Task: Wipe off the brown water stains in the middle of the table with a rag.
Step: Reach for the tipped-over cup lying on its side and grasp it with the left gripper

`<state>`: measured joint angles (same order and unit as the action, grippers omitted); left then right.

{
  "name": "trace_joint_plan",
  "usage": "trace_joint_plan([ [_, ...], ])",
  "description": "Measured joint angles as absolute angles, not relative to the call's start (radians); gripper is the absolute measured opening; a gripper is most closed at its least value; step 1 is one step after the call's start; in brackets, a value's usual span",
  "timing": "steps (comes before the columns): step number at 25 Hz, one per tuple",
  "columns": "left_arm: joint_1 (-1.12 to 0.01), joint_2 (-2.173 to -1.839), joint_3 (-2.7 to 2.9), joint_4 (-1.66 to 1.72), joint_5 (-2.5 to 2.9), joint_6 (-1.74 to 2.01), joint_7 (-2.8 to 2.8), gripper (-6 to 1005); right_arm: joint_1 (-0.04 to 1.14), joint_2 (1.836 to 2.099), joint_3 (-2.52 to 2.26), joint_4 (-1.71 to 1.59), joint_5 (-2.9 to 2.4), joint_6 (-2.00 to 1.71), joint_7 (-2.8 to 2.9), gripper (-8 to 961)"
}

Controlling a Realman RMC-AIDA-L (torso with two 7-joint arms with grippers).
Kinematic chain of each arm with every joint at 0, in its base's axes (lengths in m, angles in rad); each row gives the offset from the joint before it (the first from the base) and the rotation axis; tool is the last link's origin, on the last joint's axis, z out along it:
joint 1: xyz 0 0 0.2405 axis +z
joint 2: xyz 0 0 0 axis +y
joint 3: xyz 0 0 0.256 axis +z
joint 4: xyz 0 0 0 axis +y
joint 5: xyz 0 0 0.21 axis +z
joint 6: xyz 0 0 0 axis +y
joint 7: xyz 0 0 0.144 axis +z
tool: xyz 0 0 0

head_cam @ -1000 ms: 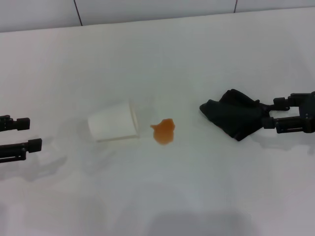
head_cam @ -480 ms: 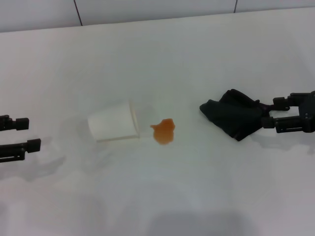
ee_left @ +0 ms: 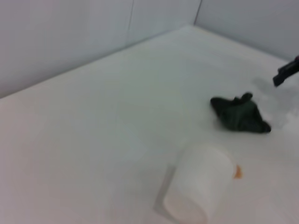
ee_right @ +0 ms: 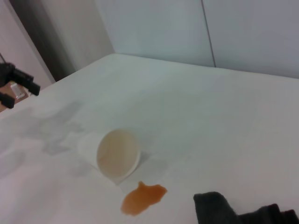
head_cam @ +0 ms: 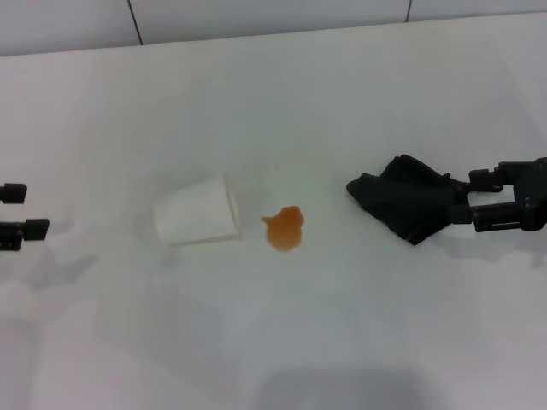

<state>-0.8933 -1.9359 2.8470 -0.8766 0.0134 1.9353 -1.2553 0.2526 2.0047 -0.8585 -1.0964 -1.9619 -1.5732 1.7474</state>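
Stains (head_cam: pixel 285 229) — one small orange-brown blotch of liquid with an irregular, lobed outline, glossy and flat, lying near the middle of the table (head_cam: pixel 342 102) and well apart from the fingers of either gripper; it sits beyond the rag as seen from the right gripper's fingertips. Rag (head_cam: pixel 406 207) — black soft cloth, crumpled into many folds, matte, larger than the blotch, lying directly in front of the right gripper (head_cam: pixel 481 200), whose two black fingers stand apart one above the other with their tips at the cloth's near edge; whether they touch it cannot be told. In the right wrist view only a corner of the rag (ee_right: pixel 243 211) shows, with the blotch (ee_right: pixel 142 197) just beyond it. Paper cup (head_cam: pixel 198 210) — white, tipped on its side, smooth cylindrical wall, its open mouth facing the blotch and just beside it, beige inside visible in the right wrist view (ee_right: pixel 113 155); it lies between the blotch and the left gripper (head_cam: pixel 19 211). Left gripper — at the left edge of the head view, well away from cup and stain, its two black fingers apart with nothing between them. Table — wide, smooth, plain white top, meeting a pale panelled wall (head_cam: pixel 256 15) at its far edge.
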Motion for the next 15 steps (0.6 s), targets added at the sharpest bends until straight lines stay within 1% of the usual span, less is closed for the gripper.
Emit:
trace_joint_plan([
  [3,-0.976,-1.945,2.847,-0.919,0.087,1.925,-1.252,750,0.255,2.005,-0.867,-1.095,-1.961,-1.568,1.747,808],
  [5,-1.0,-1.946,2.847,-0.923,0.108,1.923,-1.249,750,0.255,2.006,-0.868,-1.093,-1.96,-1.567,1.746,808],
  [10,-1.103,-1.959,2.848,-0.924,0.203,1.887,-1.229,749,0.256,2.006,-0.868,-1.094,-1.958,-1.566,1.746,808],
  [13,-1.154,-1.978,2.848,-0.918,0.259,1.871,-1.201,749,0.257,2.006,-0.868,-1.098,-1.957,-1.566,1.746,808],
  [15,-1.19,-2.001,2.849,-0.921,0.297,1.855,-1.178,749,0.257,2.007,-0.868,-1.098,-1.953,-1.566,1.746,808],
])
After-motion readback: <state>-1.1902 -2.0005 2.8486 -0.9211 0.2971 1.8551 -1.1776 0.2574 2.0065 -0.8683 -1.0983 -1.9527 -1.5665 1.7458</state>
